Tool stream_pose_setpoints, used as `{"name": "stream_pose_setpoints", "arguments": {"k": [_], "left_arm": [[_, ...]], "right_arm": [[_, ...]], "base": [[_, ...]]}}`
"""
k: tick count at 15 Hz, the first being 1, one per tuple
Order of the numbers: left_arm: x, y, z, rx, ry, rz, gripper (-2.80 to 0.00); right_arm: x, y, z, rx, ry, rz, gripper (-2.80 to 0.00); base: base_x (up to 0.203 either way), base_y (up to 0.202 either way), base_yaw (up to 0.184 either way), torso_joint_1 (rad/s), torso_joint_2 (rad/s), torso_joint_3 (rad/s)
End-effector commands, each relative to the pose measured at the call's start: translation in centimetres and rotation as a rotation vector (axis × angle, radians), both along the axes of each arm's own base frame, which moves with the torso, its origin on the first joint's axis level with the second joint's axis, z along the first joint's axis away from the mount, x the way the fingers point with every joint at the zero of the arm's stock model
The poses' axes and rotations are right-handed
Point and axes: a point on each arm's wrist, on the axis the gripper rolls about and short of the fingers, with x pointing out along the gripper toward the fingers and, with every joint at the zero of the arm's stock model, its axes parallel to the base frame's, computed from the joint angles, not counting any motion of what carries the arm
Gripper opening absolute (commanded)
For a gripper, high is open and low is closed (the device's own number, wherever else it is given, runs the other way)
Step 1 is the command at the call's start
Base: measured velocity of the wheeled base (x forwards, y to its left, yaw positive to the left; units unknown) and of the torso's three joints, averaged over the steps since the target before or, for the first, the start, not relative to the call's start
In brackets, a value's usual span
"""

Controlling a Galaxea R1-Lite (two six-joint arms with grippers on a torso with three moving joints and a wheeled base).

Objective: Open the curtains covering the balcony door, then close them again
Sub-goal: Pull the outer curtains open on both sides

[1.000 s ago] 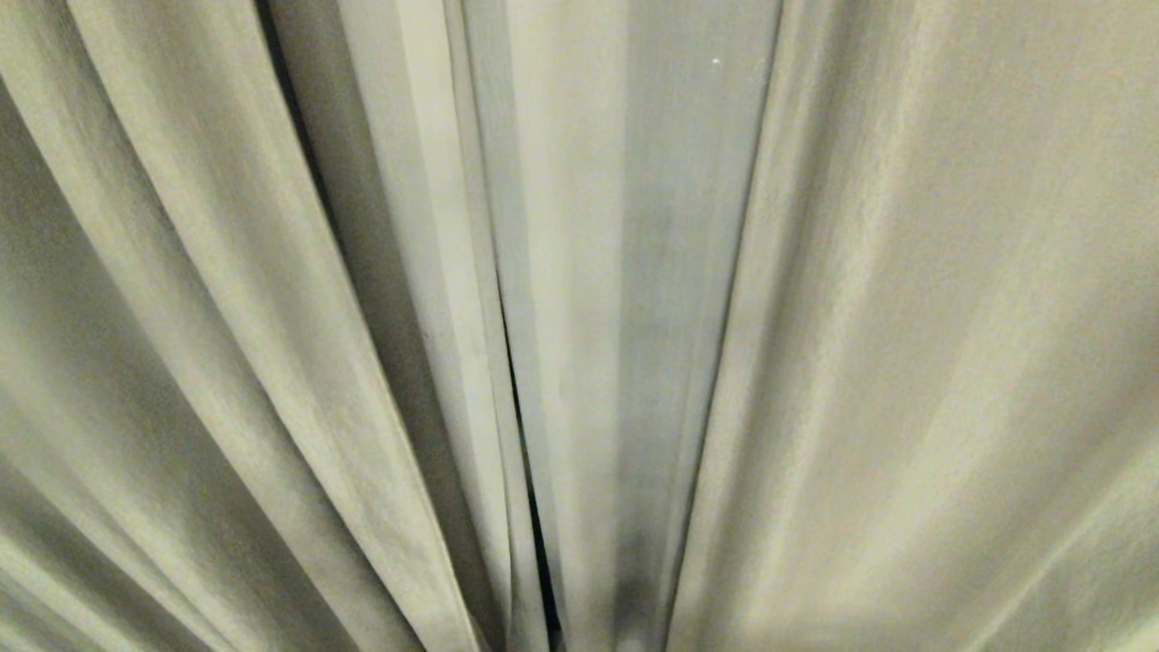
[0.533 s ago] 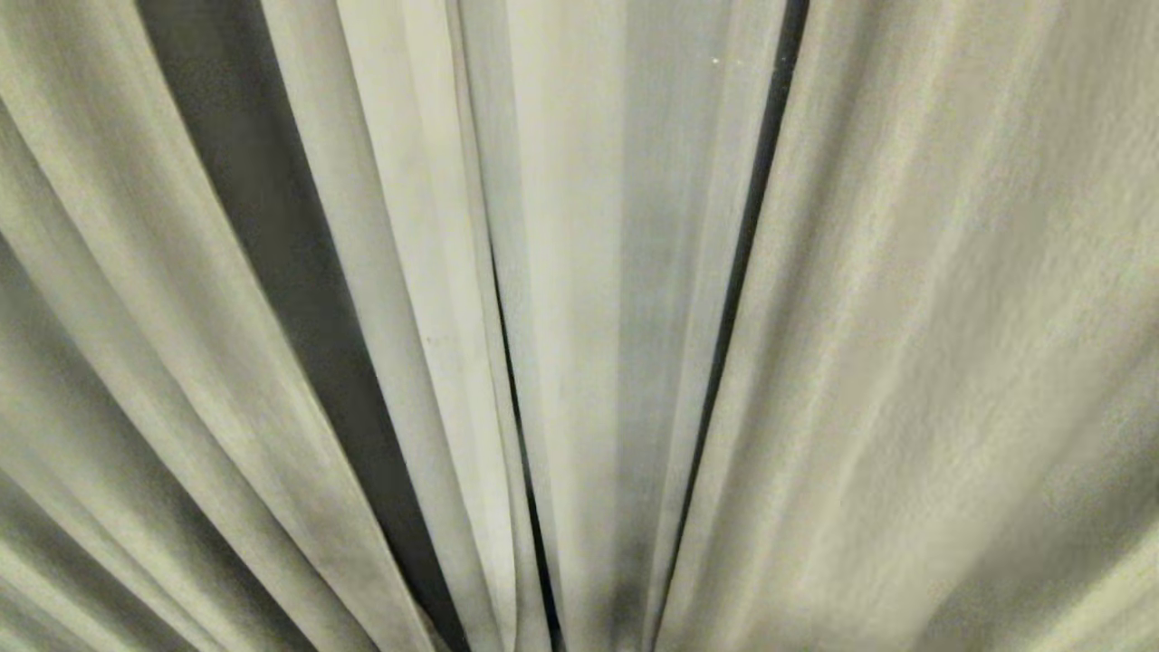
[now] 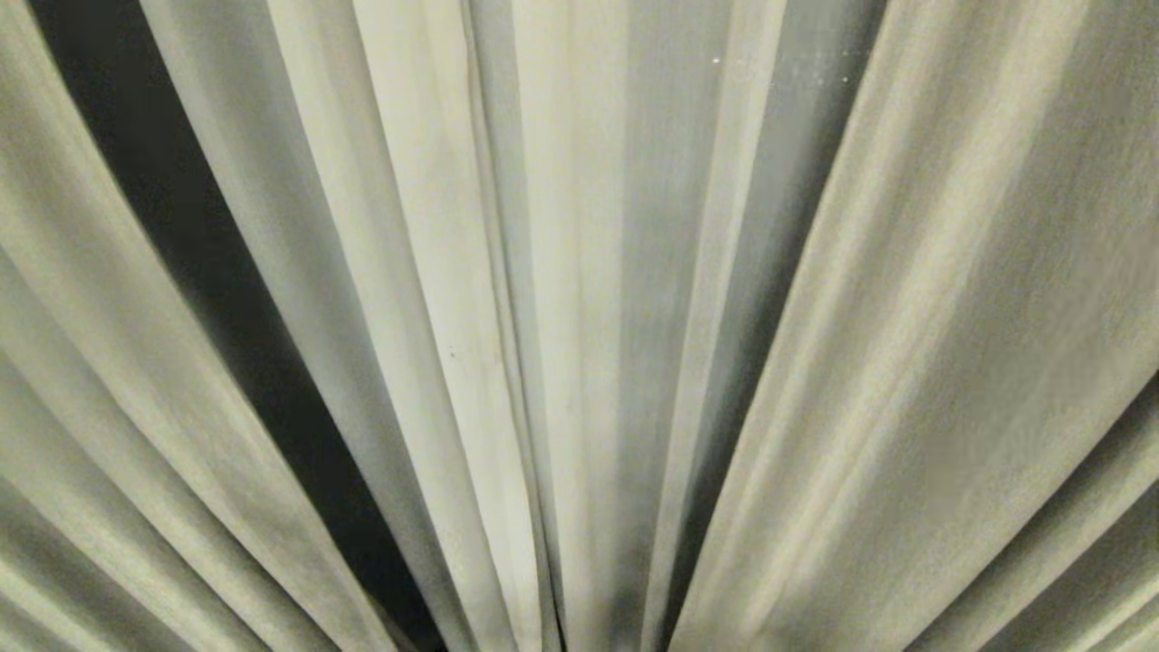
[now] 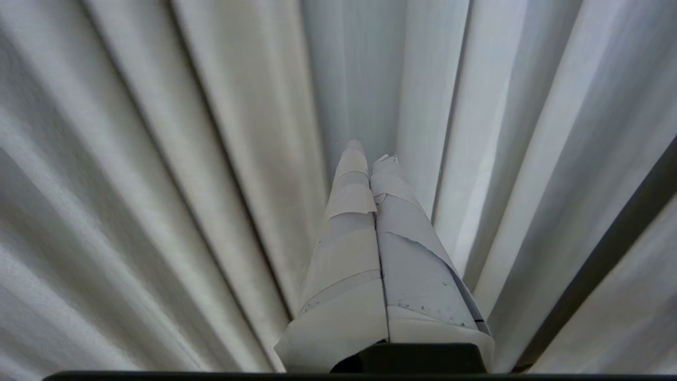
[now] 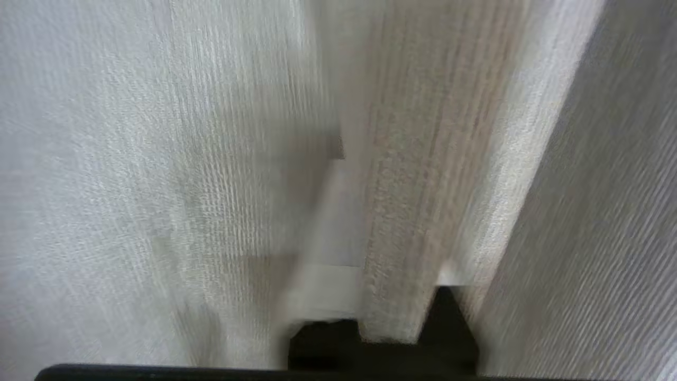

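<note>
Filling head view: curtains [image 3: 951, 362]; left gripper [image 4: 373, 159] pressed together, right gripper [image 5: 391, 222] (blurred) straddling fold, pinch untellable.

Setting: domestic interior, probably a living room or bedroom. Evidence: tall pleated cream curtains [image 3: 905, 362] filling view; dark gap between folds at left.

No legible text, label, brand, number or sign anywhere: only plain pleated curtains [image 3: 905, 362] in all three views and unmarked white tape on the left gripper [image 4: 372, 153].
</note>
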Motion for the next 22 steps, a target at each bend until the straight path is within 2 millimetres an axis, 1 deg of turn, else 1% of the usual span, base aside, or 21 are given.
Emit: {"name": "stream_pose_setpoints", "arguments": {"k": [1,5,7,9,12,15,20,22], "left_arm": [[0.0,0.0,0.0,0.000,-0.001,-0.001,-2.80],[0.0,0.0,0.0,0.000,-0.001,-0.001,-2.80],[0.0,0.0,0.0,0.000,-0.001,-0.001,-2.80],[0.0,0.0,0.0,0.000,-0.001,-0.001,-2.80],[0.0,0.0,0.0,0.000,-0.001,0.000,-2.80],[0.0,0.0,0.0,0.000,-0.001,-0.001,-2.80],[0.0,0.0,0.0,0.000,-0.001,0.000,-2.80],[0.0,0.0,0.0,0.000,-0.001,0.001,-2.80]], "right_arm": [[-0.2,0.2,0.1,-0.004,-0.005,0.003,0.00],[-0.5,0.4,-0.6,0.008,0.013,0.003,0.00],[-1.3,0.9,-1.3,0.022,0.031,0.003,0.00],[-2.5,1.7,-2.6,0.045,0.061,0.002,0.00],[-4.8,3.2,-5.7,0.091,0.128,0.001,0.00],[-7.6,5.1,-9.4,0.136,0.194,0.003,0.00],[-11.9,8.2,-16.5,0.188,0.297,0.019,0.00],[-13.7,9.7,-19.3,0.167,0.328,0.053,0.00]], "base": [[0.000,0.000,0.000,0.000,0.00,0.000],[0.000,0.000,0.000,0.000,0.00,0.000],[0.000,0.000,0.000,0.000,0.00,0.000],[0.000,0.000,0.000,0.000,0.00,0.000],[0.000,0.000,0.000,0.000,0.00,0.000],[0.000,0.000,0.000,0.000,0.00,0.000],[0.000,0.000,0.000,0.000,0.00,0.000],[0.000,0.000,0.000,0.000,0.00,0.000]]}}
